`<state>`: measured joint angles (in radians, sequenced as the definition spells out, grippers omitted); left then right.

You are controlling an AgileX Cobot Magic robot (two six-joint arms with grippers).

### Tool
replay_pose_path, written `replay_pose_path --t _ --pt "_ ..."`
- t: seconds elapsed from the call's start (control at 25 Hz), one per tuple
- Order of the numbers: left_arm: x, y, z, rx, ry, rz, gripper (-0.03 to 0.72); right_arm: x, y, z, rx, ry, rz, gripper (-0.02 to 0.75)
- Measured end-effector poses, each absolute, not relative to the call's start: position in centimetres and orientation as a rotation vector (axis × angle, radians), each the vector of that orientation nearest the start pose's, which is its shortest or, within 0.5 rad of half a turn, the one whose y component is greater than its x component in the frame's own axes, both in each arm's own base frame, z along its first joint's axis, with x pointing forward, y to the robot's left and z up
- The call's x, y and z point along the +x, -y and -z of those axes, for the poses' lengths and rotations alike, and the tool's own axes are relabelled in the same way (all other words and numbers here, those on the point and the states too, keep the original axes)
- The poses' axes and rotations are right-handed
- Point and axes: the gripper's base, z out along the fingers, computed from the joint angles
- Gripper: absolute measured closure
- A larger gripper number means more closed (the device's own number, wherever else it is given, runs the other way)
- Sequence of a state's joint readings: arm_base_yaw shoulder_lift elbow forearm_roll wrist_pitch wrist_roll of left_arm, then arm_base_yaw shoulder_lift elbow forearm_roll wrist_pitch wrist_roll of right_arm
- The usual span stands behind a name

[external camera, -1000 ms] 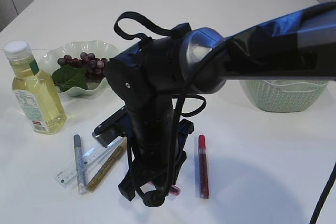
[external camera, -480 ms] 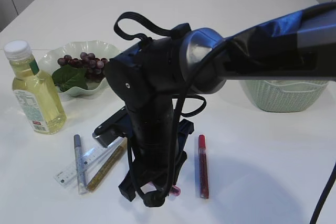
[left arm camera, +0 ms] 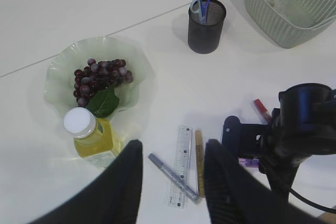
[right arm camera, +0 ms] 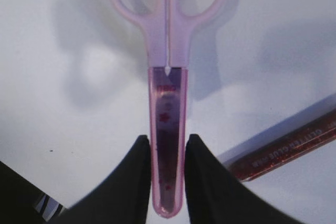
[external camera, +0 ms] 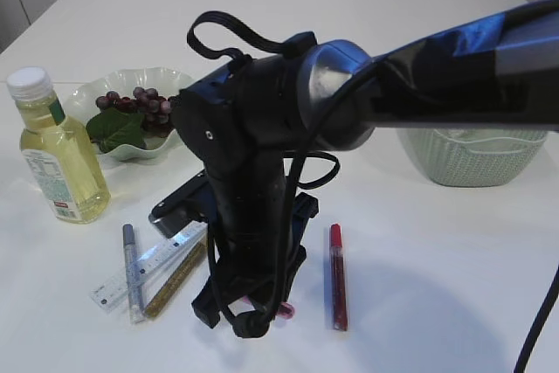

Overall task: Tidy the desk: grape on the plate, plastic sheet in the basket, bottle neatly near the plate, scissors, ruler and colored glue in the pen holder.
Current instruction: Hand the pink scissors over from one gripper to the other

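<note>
The right tool [right arm camera: 167, 182] is closed on the pink scissors [right arm camera: 167, 103], its two dark fingers [right arm camera: 137, 177] pressing either side of the sheathed blade, with the handle loops pointing to 12 o'clock in the right wrist view. The shadow beneath suggests the scissors are just clear of the white counter [external camera: 419, 286], though the close view makes that hard to confirm. In the exterior view the right arm hides most of them; only a pink bit shows at its base.

The left tool [left arm camera: 170, 182] hangs high above the counter, fingers moderately apart and holding nothing.

From that high view, the green plate [left arm camera: 137, 69] sits at about 10 o'clock with the grape [left arm camera: 102, 74] in it, and the bottle [left arm camera: 92, 137] stands touching the plate's near edge. The ruler [left arm camera: 180, 163] lies at 6 o'clock, a silver glue pen [left arm camera: 173, 178] across it and a gold glue pen [left arm camera: 199, 163] just beside it. A red glue pen [external camera: 337, 277] lies at 3 o'clock of the right arm. The pen holder [left arm camera: 206, 27] stands at 12 o'clock with blue-handled scissors [left arm camera: 202, 4] inside. The basket [left arm camera: 310, 22] is at 2 o'clock, something clear inside it.
</note>
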<state>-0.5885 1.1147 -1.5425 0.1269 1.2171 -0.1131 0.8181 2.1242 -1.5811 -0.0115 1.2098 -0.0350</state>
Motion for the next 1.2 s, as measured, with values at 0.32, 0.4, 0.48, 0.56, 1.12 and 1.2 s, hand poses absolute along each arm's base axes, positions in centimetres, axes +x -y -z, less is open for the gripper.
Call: replay_pose_path --t 0.32,0.4,0.48,0.56,1.12,1.2 --pt "16.1 9.5 -47.8 0.523 -2.212 0.213 0.398 28.2 -30.0 -16.7 -1.332 -2.914 0.06 0.551" --pt "16.1 9.5 -47.8 0.523 -2.212 0.213 0.398 28.2 -30.0 -16.7 -1.332 -2.914 0.06 0.551" --pt "16.1 9.5 -47.8 0.523 -2.212 0.213 0.398 28.2 -30.0 -16.7 -1.332 -2.914 0.06 0.551" --pt "16.1 9.5 -47.8 0.523 -2.212 0.213 0.398 28.2 -30.0 -16.7 -1.332 -2.914 0.06 0.551" --pt "16.1 9.5 -47.8 0.523 -2.212 0.213 0.398 28.3 -30.1 -14.6 -1.352 -2.957 0.093 0.551" --pt "16.1 9.5 -47.8 0.523 -2.212 0.213 0.398 28.3 -30.1 -13.9 -1.358 -2.97 0.103 0.551"
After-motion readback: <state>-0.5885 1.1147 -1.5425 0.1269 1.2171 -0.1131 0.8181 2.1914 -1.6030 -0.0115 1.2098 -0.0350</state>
